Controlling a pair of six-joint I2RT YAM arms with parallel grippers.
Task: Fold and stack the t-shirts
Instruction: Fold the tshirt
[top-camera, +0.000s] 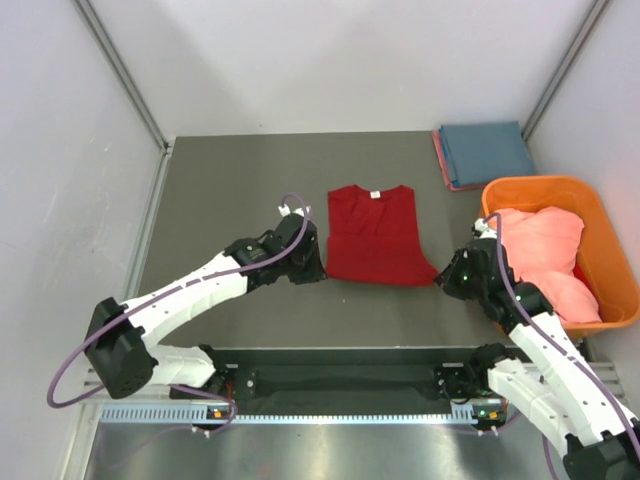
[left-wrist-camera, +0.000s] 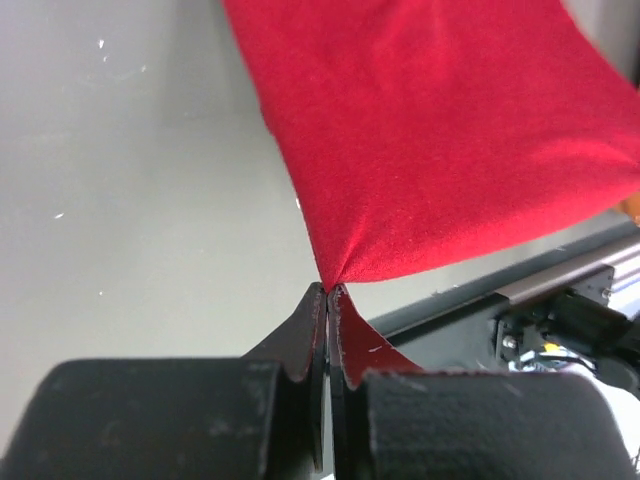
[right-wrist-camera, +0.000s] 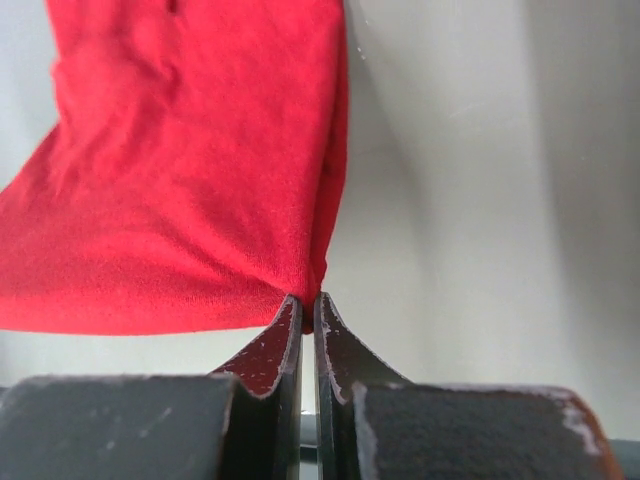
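left gripper (top-camera: 321, 269) clamped on the red shirt (top-camera: 372, 235) at its near-left corner, right gripper (top-camera: 441, 278) clamped on the near-right corner. Shirt lies mid table (top-camera: 230, 190), collar at far end, directly ahead of both grippers.

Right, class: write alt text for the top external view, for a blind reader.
The left gripper and right gripper each pinch a near corner of the red t-shirt, lying on the table. At right, an orange tub holds a salmon-pink shirt.

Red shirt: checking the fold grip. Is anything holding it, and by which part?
Left hand pinches the red shirt by its near left corner; right hand, its near right corner.
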